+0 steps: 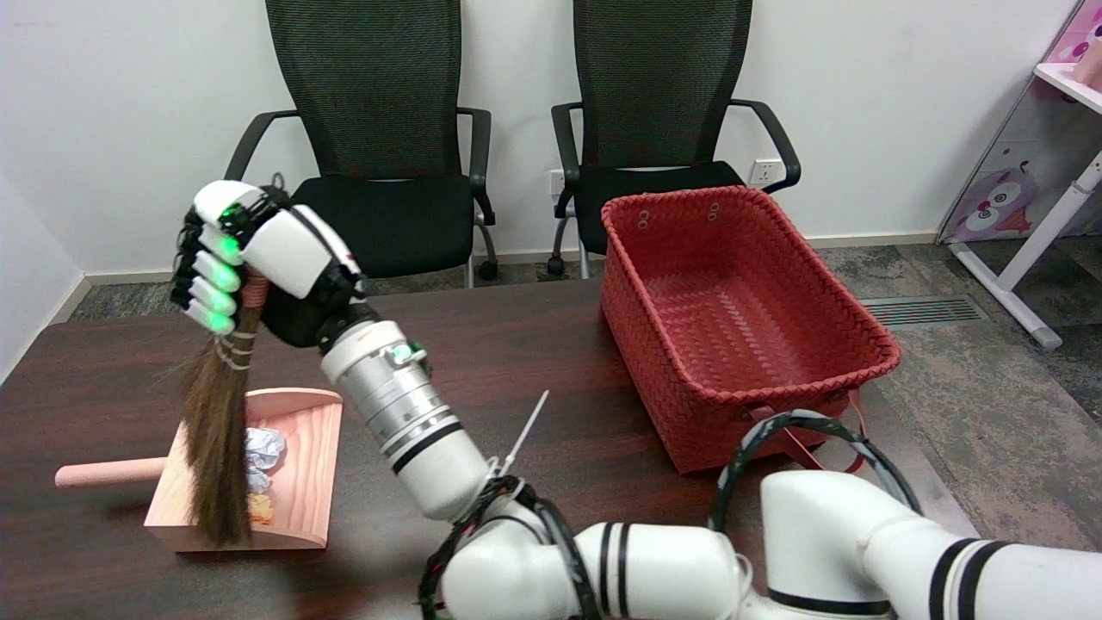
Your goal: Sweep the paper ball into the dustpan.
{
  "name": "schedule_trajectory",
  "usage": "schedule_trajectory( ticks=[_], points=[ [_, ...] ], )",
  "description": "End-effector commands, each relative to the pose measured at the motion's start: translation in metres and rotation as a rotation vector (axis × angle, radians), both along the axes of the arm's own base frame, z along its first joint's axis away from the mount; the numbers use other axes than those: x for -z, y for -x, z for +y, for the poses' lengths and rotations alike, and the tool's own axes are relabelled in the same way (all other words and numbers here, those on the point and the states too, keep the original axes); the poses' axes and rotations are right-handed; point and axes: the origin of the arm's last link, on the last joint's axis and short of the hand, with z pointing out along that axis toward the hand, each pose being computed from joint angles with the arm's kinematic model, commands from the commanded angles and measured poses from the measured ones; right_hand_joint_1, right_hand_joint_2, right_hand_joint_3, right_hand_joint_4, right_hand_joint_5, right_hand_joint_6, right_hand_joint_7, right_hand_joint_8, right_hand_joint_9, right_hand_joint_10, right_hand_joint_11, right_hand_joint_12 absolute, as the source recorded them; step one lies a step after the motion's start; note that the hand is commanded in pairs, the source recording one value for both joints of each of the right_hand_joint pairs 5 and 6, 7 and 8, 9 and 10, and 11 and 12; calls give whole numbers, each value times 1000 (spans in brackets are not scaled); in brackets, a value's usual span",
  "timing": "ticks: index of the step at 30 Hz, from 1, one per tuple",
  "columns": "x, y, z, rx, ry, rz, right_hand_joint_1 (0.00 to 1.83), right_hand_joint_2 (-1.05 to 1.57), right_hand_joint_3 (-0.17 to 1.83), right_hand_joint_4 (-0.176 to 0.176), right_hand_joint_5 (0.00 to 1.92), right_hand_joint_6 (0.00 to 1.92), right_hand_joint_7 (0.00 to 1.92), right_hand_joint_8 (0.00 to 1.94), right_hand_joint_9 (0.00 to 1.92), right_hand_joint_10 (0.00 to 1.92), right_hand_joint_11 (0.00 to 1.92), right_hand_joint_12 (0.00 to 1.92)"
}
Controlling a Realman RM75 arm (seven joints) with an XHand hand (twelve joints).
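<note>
A: Arm first, because it is nearest to us. The white right arm (603, 560) comes in from the lower right and goes up to the left over the dark table (534, 370).

B: And what is the state of the hand?

A: The right hand (250, 258) is high above the table's left part. Its fingers (211, 280) are wrapped tight around the reddish handle of a small broom (219, 430). The broom hangs almost upright, only a little tilted, with the brown bristles pointing down.

B: Where do the bristles end?

A: Their tips reach the near left part of the pink dustpan (306, 482). The dustpan lies flat, and its round handle sticks out to the left.

B: And the paper ball?

A: The paper ball (263, 458) is already inside the dustpan, just beside the bristles on their right side. Some small orange thing lies close to it; I cannot tell what it is.

B: So which relation matters for the next move?

A: The ball lies almost straight below the hand, slightly to the right, at the lower end of the broom's long axis. I think the sweeping is nearly finished. Lifting the broom straight up should not pull the ball out.

B: What is farther away?

A: A red woven basket (740, 301) stands on the table's right far part, well apart from the dustpan. Behind the table are two black chairs (379, 129).
</note>
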Motion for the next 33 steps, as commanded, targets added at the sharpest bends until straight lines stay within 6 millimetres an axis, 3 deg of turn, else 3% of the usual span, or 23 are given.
schedule_trajectory(
  ticks=[1, 5, 19, 33],
  points=[
    [-79, -34, 11, -152, 158, 202, 819, 1042, 1639, -12, 1920, 1920, 1920, 1920, 1920, 1920, 1920, 1920],
    [-100, -43, 7, -162, 198, 339, 819, 1153, 1632, -9, 1920, 1920, 1920, 1920, 1920, 1920, 1920, 1920],
    [-176, -54, -14, -88, 137, 501, 830, 1158, 1744, -7, 1920, 1920, 1920, 1920, 1920, 1920, 1920, 1920],
    [-242, -50, -15, -22, 248, 537, 841, 1202, 1755, -6, 1920, 1920, 1920, 1920, 1920, 1920, 1920, 1920]
  ],
)
